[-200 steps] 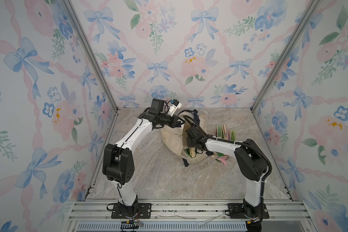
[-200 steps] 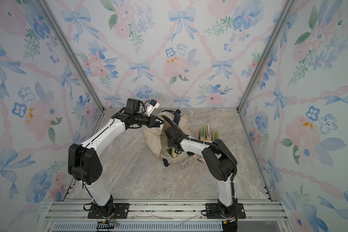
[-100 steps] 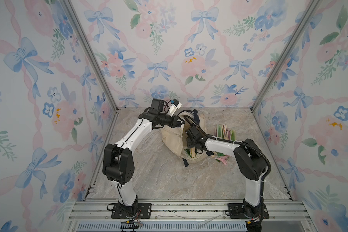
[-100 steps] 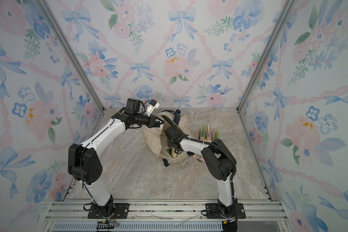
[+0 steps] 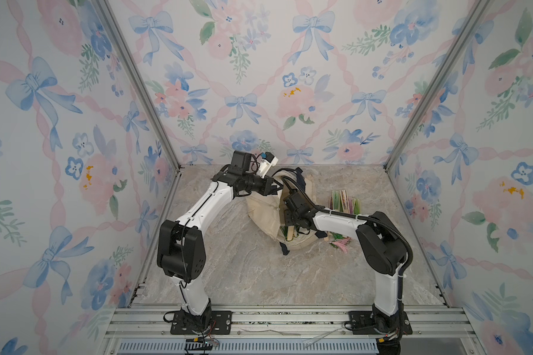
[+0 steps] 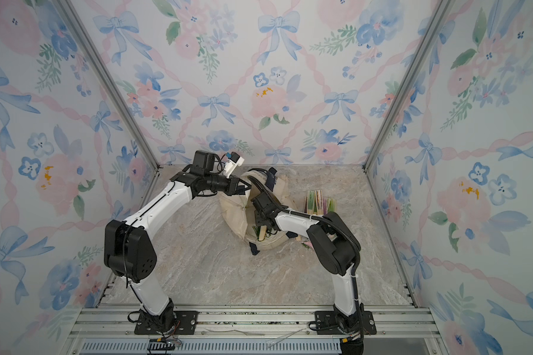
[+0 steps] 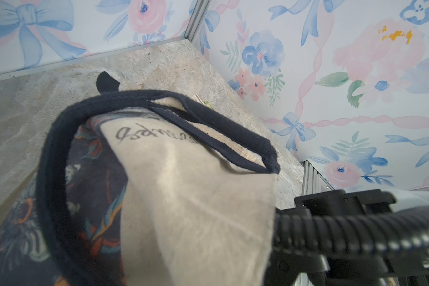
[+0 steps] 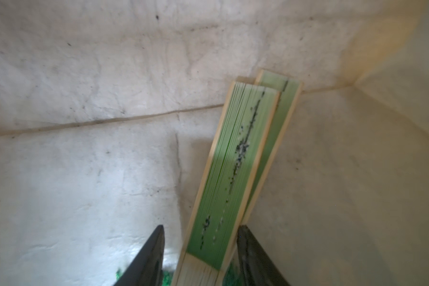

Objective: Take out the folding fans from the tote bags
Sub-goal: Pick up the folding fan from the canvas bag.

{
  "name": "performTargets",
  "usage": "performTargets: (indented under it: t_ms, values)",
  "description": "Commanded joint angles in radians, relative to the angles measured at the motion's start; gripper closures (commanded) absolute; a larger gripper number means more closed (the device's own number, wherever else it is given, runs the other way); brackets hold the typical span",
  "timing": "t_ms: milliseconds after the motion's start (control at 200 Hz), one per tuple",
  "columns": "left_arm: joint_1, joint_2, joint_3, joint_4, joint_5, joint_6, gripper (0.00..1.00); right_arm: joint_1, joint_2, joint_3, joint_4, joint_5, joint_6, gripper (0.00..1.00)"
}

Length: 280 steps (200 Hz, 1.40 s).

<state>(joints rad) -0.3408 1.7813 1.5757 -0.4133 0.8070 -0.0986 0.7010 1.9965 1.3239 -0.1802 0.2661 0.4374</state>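
Spreading across the booth in both top views, a marbled grey-beige tabletop (image 5: 243,270) is meeting three walls that are wearing wallpaper (image 5: 259,76) of blue bows and pink flowers. A ribbed metal rail (image 5: 274,319) is carrying both arm bases along the near edge. The cream tote bag (image 5: 263,212) is slumping towards the back, with its mouth facing the rail. The left tool (image 5: 273,189) is clenching the bag's upper rim and holding it raised. The right tool (image 5: 291,226) is reaching into the mouth. Several folding fans (image 5: 343,201) are lying side by side on the tabletop on the right arm's side of the bag, and pink and green tassels (image 5: 339,244) are trailing nearer the rail.

In the left wrist view, the bag's lettered, dark-printed side is filling the foreground. A navy strap handle (image 7: 50,173) is looping over it, and the right arm's black ribbed cable (image 7: 357,230) is crossing beside it.

In the right wrist view, smudged pale canvas is surrounding everything. A green fan (image 8: 235,168) is lying on a second fan (image 8: 281,111) inside the bag. The right tool's dark fingers (image 8: 154,247) are standing released either side of it, with a gap showing on one side.
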Motion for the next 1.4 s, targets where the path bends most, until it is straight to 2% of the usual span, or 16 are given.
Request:
performTargets:
  t_ms: [0,195,455,720,910,1005,1160,1395]
  values:
    - [-0.016,0.000,0.019,0.027,0.043,0.008,1.00,-0.003,0.010,-0.004,0.049,-0.057,-0.029,0.52]
    - [-0.018,0.000,0.017,0.027,0.043,0.008,1.00,-0.011,0.019,-0.002,0.055,-0.073,-0.002,0.52]
    - [-0.020,0.003,0.019,0.027,0.043,0.010,1.00,-0.020,0.030,-0.019,0.143,-0.181,0.004,0.53]
    - [-0.020,0.004,0.021,0.027,0.045,0.010,1.00,-0.027,0.064,0.009,0.098,-0.199,0.029,0.53]
    - [-0.020,0.006,0.023,0.027,0.046,0.010,1.00,-0.031,0.085,0.033,0.035,-0.164,0.045,0.53]
    - [-0.021,0.009,0.027,0.027,0.047,0.010,1.00,-0.033,0.086,0.026,0.058,-0.191,0.031,0.53]
    - [-0.022,0.018,0.034,0.027,0.049,0.007,1.00,-0.024,0.087,0.027,0.109,-0.301,-0.031,0.54]
    - [-0.025,0.024,0.042,0.027,0.050,0.005,1.00,0.014,0.079,0.018,0.174,-0.359,-0.073,0.54]
